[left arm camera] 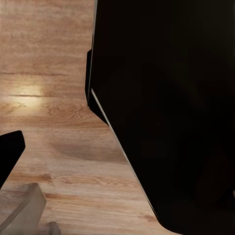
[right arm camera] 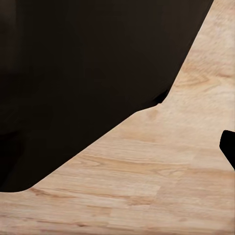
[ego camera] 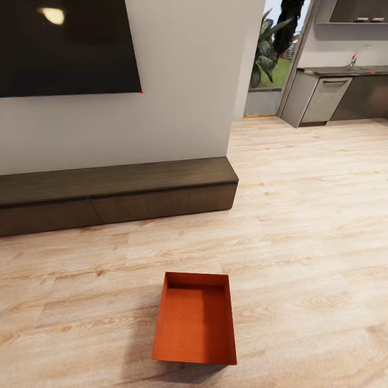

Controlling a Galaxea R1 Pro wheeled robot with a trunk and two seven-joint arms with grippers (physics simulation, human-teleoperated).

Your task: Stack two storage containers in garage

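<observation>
One orange-red storage container stands lidless and empty on the light wood-plank flooring of the living room, low in the head view and just in front of me. The other storage container and the garage with its floor are out of view. In the left wrist view a black fingertip juts in at the frame edge beside my dark body panel. The right wrist view has a similar black fingertip at its edge over wood planks. Nothing is seen between the fingers.
A dark wood bench runs along the cream wall under the black TV. To the right the plank floor opens toward grey kitchen cabinets and a glass door with plants.
</observation>
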